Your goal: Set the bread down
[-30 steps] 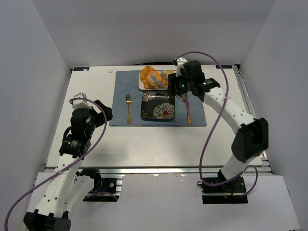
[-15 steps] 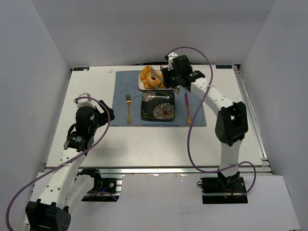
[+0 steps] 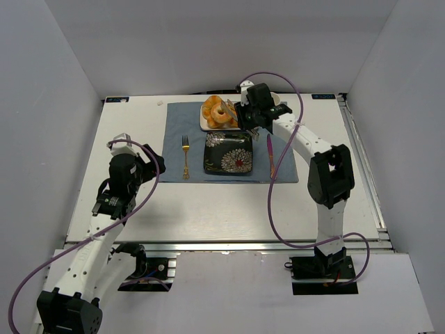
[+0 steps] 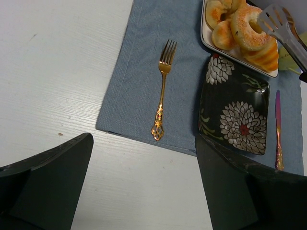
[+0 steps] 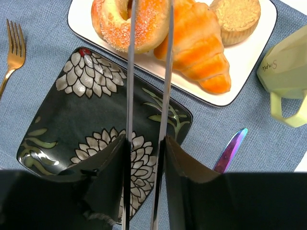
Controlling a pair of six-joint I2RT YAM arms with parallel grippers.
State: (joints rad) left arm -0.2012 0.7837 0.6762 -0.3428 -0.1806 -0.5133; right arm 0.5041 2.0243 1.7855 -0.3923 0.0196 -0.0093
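Note:
A white plate (image 3: 206,123) at the back of the blue placemat (image 3: 174,139) holds several breads: a sugared donut (image 5: 115,24), a croissant (image 5: 196,45) and a muffin (image 5: 236,14). A black floral plate (image 3: 228,153) sits just in front of it. My right gripper (image 5: 146,143) is shut on metal tongs (image 5: 129,72). The tong arms reach over the donut and their tips run out of the right wrist view. In the left wrist view the tongs (image 4: 280,24) sit at the donut's (image 4: 244,28) right edge. My left gripper (image 4: 144,139) is open and empty above the bare table.
A gold fork (image 3: 185,156) lies left of the black plate and an iridescent knife (image 3: 272,156) lies right of it. A pale green cup (image 5: 288,72) stands right of the white plate. Grey walls enclose the table on three sides.
My right arm has come down a little with the tongs, which stay over the donut. The left arm shifted slightly a second ago and has since stayed still.

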